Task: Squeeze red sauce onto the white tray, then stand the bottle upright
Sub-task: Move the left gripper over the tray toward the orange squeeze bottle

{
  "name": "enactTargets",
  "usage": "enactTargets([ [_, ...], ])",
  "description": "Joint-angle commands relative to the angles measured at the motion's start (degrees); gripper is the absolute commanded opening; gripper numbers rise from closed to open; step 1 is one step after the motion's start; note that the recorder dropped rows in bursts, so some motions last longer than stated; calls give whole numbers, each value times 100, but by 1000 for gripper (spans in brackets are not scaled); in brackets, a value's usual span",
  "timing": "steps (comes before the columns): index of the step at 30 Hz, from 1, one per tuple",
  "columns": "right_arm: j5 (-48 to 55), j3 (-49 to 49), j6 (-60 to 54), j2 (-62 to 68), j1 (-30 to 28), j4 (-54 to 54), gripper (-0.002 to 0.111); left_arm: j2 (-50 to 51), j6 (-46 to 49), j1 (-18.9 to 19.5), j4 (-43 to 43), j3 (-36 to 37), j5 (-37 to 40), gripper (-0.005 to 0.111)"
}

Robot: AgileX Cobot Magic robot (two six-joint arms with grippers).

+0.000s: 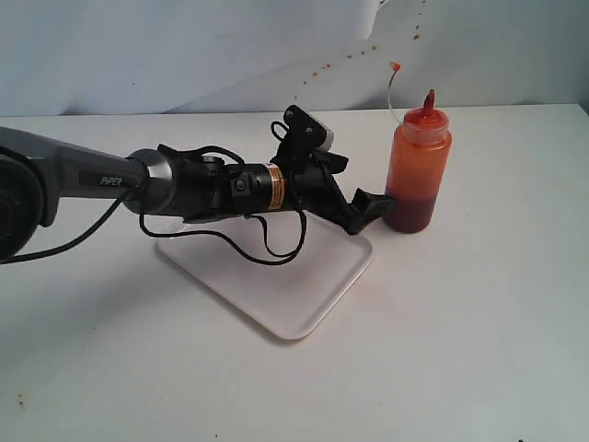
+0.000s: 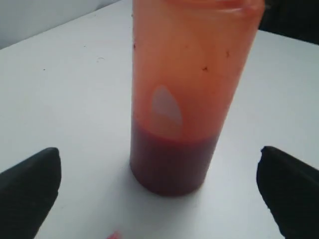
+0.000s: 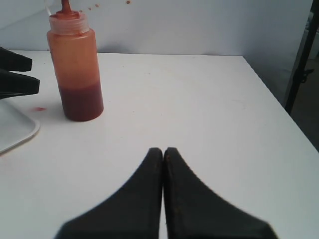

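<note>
Bottle (image 1: 416, 175) stands upright on the table (image 1: 479, 322) just beside the white tray (image 1: 304, 304), my left gripper (image 1: 373, 207) spread wide, not touching, so nothing tips it, right gripper (image 3: 163, 164) pinched together, idle.

The translucent orange-red squeeze bottle (image 1: 417, 175) stands upright toward the far edge of the white table (image 1: 479, 350), darker red at its base, tethered cap (image 1: 394, 66) off the red nozzle (image 1: 429, 99). The white tray (image 1: 294, 295) lies flat and skewed just beside it, nearer mid-table.
</note>
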Motion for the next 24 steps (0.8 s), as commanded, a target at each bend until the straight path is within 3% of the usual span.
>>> enactTargets([
  [1, -6, 20, 2, -14, 15, -54, 0, 316, 47, -23, -884, -24, -730, 104],
  [4, -6, 20, 2, -14, 15, -54, 0, 549, 743, -23, -1464, -38, -920, 104],
  [16, -6, 20, 2, -14, 15, -54, 0, 1257, 628, -335, -1389, -1341, -491, 104],
  [24, -6, 20, 2, -14, 15, -54, 0, 1374, 402, -361, -1172, -1453, -516, 104],
])
